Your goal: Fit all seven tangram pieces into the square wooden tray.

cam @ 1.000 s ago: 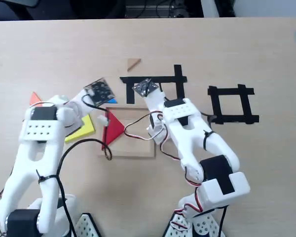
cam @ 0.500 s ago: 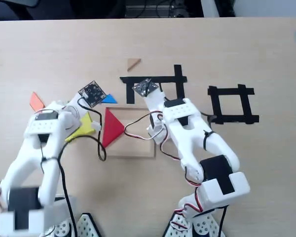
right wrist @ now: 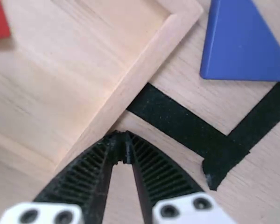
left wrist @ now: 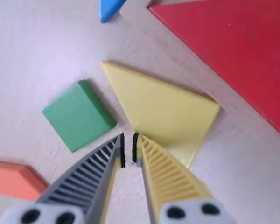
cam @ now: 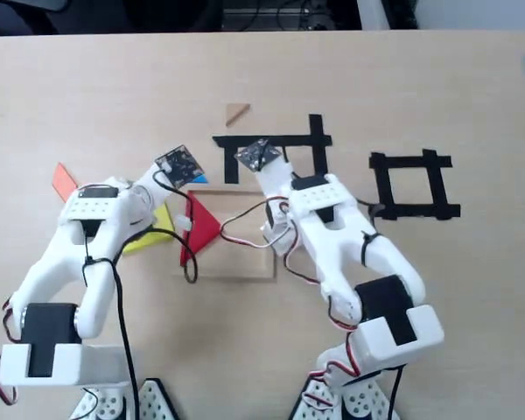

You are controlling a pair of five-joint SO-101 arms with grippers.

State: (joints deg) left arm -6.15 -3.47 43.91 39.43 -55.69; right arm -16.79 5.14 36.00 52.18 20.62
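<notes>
We see our left jaws closed to a thin slit on nothing, tips at the edge of the yellow triangle point(left wrist: 163, 112), the green square point(left wrist: 77, 114) just beside them. Our right jaws are pressed together, empty, over the rim of the wooden tray point(right wrist: 144, 60), black tape point(right wrist: 186, 126) just ahead, the red triangle point(cam: 201, 229) at the tray's edge nearer the left jaws

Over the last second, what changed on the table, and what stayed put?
The left gripper swung slightly away from the tray, then back, and ends shut at an edge of the yellow triangle, beside the green square. Nothing was gripped or released. The red triangle, the tray and the right gripper stayed put.
</notes>
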